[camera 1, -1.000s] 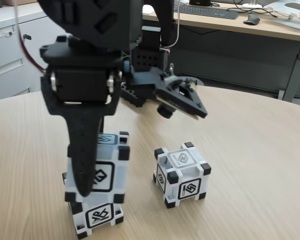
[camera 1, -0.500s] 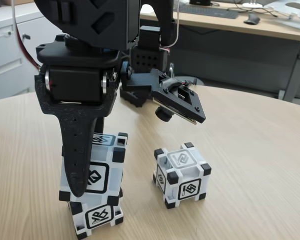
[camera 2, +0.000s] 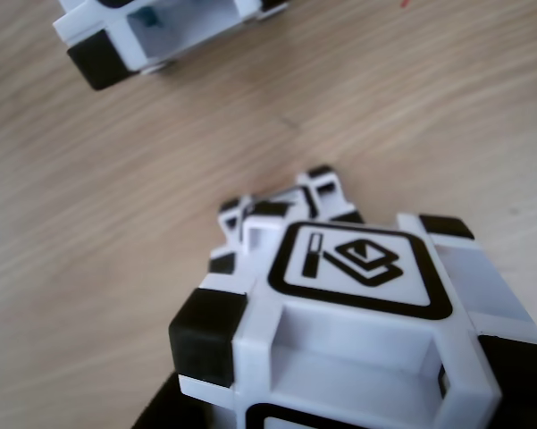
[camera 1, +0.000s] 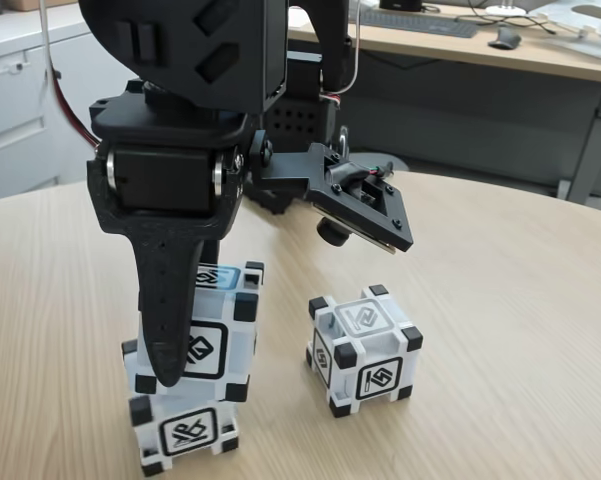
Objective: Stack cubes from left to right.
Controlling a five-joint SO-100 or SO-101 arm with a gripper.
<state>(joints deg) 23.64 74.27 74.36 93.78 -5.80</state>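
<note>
At the left of the fixed view two cubes are stacked. The upper cube (camera 1: 212, 340) sits on the lower cube (camera 1: 185, 432), shifted a little to the right and slightly tilted. My black gripper (camera 1: 185, 360) comes down from above and is shut on the upper cube. One finger (camera 1: 168, 320) crosses its front face and the other is hidden behind it. A third cube (camera 1: 365, 350) stands alone on the table to the right. In the other view the held cube (camera 2: 357, 295) is close up. The lower cube (camera 2: 290, 201) peeks out under it and the third cube (camera 2: 152, 36) lies at the top left.
The round wooden table (camera 1: 500, 330) has free room on the right and behind the cubes. A camera module (camera 1: 365, 205) juts from the arm above the third cube. A desk with a keyboard (camera 1: 415, 20) and a mouse (camera 1: 502, 38) stands behind, and drawers (camera 1: 20, 100) at the left.
The gripper swung the upper cube left, then back right and slightly down onto the stack. The lower cube slid a little to the left. The third cube stayed put.
</note>
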